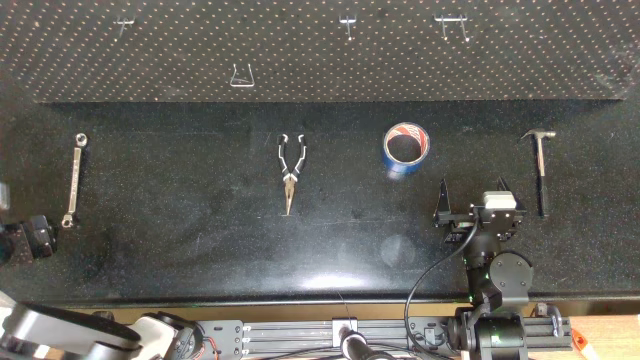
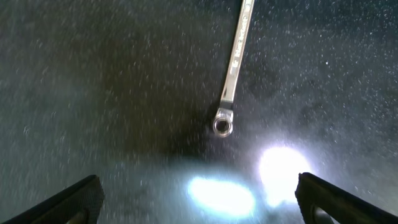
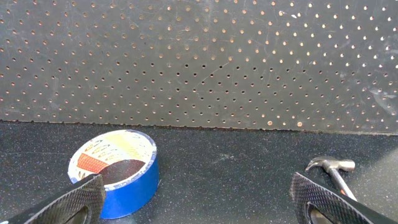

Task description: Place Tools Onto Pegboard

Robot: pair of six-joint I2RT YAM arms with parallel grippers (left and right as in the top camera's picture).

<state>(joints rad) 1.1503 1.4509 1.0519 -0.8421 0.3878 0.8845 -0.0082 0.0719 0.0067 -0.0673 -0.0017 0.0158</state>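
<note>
The right gripper (image 3: pixel 198 190) sits low over the black worktop (image 1: pixel 180 230), fingers spread wide and empty, facing the gap between the roll of blue tape (image 3: pixel 118 171) and the claw hammer (image 3: pixel 333 168). The left gripper (image 2: pixel 198 193), equally wide and empty, hovers just short of the combination wrench (image 2: pixel 236 56), at its ring end. Needle-nose pliers (image 1: pixel 291 172) lie mid-worktop. Farthest back stands the pegboard (image 1: pixel 320 35) with its wire hooks (image 1: pixel 241 76).

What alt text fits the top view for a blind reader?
Wrench, pliers, tape roll and hammer lie in a row on a table before a pegboard with bare hooks. The open right tool is just short of tape roll and hammer.
</note>
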